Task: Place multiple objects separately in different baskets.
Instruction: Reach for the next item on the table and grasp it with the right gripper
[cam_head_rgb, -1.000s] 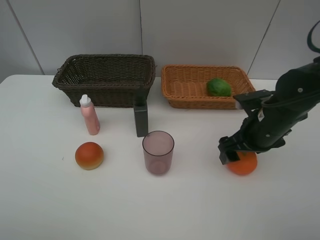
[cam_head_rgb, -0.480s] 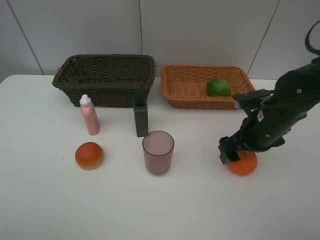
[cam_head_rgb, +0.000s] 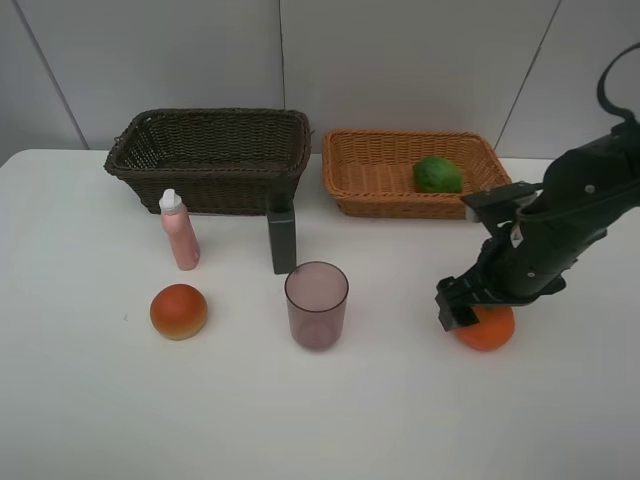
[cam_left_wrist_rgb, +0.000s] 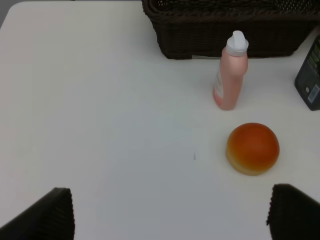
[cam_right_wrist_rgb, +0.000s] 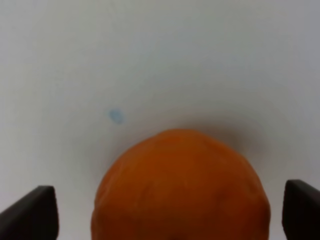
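White tabletop against a pale panelled wall. The exterior high view shows the dark brown basket at back left and the light tan basket just beside it, the lime lying inside the tan one. The pink bottle and dark grey box stand before the dark basket. Nearer the front, the bun and purple cup stand apart. The right gripper is down over the orange, which rests on the table at front right, its top hidden by the arm. The right wrist view supplies what is hidden: the fingers stand spread either side of the fruit, with table visible between. The left gripper appears only in the left wrist view, fingers spread wide above bare tabletop.
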